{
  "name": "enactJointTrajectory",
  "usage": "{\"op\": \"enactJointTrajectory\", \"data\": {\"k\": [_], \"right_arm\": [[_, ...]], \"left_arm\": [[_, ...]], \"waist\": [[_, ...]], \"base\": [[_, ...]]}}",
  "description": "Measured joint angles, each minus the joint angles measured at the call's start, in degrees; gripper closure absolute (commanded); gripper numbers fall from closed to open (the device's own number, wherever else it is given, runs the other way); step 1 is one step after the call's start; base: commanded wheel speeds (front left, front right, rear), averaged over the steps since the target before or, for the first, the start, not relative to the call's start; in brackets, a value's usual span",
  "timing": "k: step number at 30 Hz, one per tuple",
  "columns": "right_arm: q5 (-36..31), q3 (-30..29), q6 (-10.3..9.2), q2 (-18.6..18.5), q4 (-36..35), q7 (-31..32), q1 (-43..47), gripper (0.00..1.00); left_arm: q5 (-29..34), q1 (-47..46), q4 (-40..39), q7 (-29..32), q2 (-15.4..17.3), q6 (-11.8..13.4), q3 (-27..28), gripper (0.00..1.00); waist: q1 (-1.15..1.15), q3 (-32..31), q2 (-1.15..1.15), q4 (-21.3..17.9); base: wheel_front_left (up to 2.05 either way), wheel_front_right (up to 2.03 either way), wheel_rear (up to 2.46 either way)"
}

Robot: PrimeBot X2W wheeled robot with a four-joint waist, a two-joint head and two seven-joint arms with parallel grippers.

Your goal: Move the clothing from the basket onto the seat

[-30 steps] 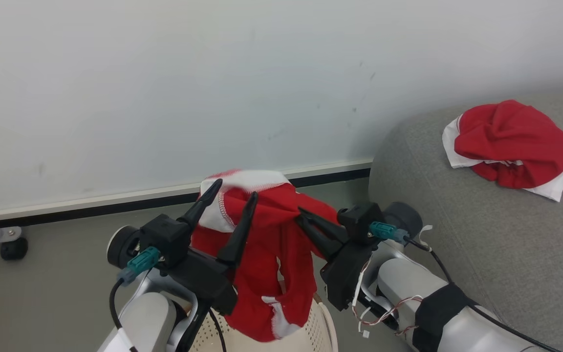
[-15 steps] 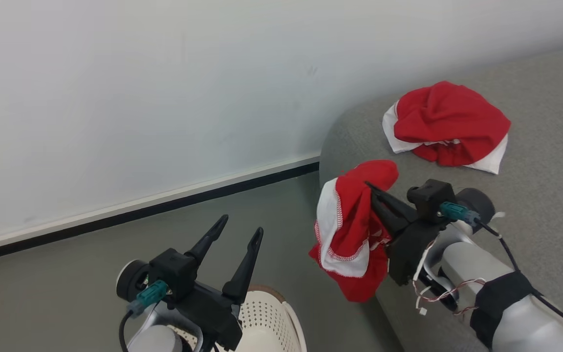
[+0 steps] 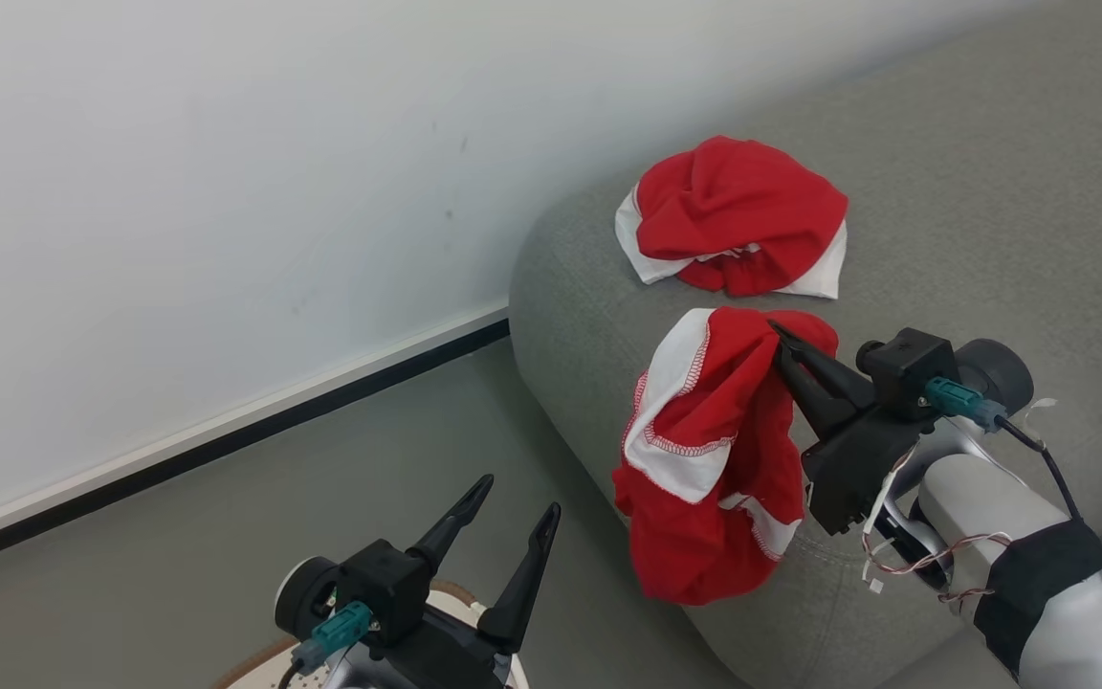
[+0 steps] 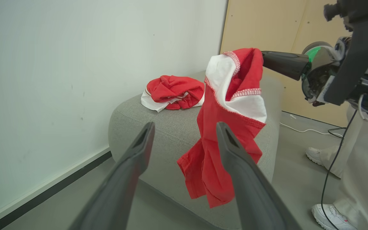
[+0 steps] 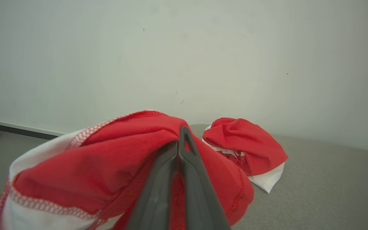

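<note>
Head view: your right gripper point(image 3: 779, 335) is pinched tight on the held garment point(image 3: 704, 459). It's red with white trim and hangs below and left of the fingertips, in front of the seat point(image 3: 972, 239) at its rounded corner; can't tell if they touch. A second ago both grippers were at it above the basket; now it's across at the seat, with the left one let go. Just beyond the right fingertips the second garment point(image 3: 738, 215) lies crumpled on the seat, apart from the held one. Your left gripper point(image 3: 521, 493), well left of the right, is spread wide and empty, with the basket point(image 3: 254, 660) rim just behind its base. Count: two garments, one basket, one seat, two grippers.
</note>
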Motion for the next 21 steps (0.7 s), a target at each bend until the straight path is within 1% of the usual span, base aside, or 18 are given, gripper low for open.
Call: {"op": "enactJointTrajectory", "data": {"k": [4, 5, 8, 13, 19, 21], "right_arm": [[-0.52, -0.94, -0.08, -1.16, -1.92, 0.0, 0.01, 1.0], [-0.54, -1.63, -0.25, -2.0, -2.78, 0.0, 0.01, 1.0], [-0.68, -2.7, -0.31, -2.94, -3.25, 0.0, -0.1, 1.0], [-0.82, -4.74, -0.32, -3.58, -3.52, 0.0, -1.92, 1.0], [-1.71, -6.59, -0.3, -5.38, -3.71, 0.0, -8.14, 1.0], [-1.76, -7.48, -0.24, -6.2, -3.59, 0.0, -10.7, 1.0]], "left_arm": [[0.24, 0.5, -0.31, -0.03, -0.47, 0.01, -0.56, 0.0], [0.46, 0.45, -0.47, -0.2, -0.9, 0.01, -0.96, 0.0], [0.52, 0.36, -0.51, -0.19, -1.3, 0.0, -1.65, 0.0], [0.89, 0.08, -0.6, -0.15, -1.26, 0.0, -2.13, 0.0], [1.75, -1.26, -2.78, 0.46, -1.11, 0.09, -2.11, 0.0], [2.54, -2.19, -3.28, 0.67, -1.04, 0.51, -2.11, 0.0]], "waist": [[0.0, 0.36, 0.0, -2.48], [0.0, 0.69, 0.0, -3.4], [0.0, 1.57, 0.0, -4.1], [0.0, 3.13, 0.0, -4.1], [0.0, 5.27, 0.0, -2.94], [0.0, 6.38, 0.0, -2.51]], "base": [[0.0, 0.0, 0.0], [0.0, 0.0, 0.0], [0.0, 0.0, 0.0], [0.0, 0.0, 0.0], [0.0, 0.0, 0.0], [0.0, 0.0, 0.0]]}}
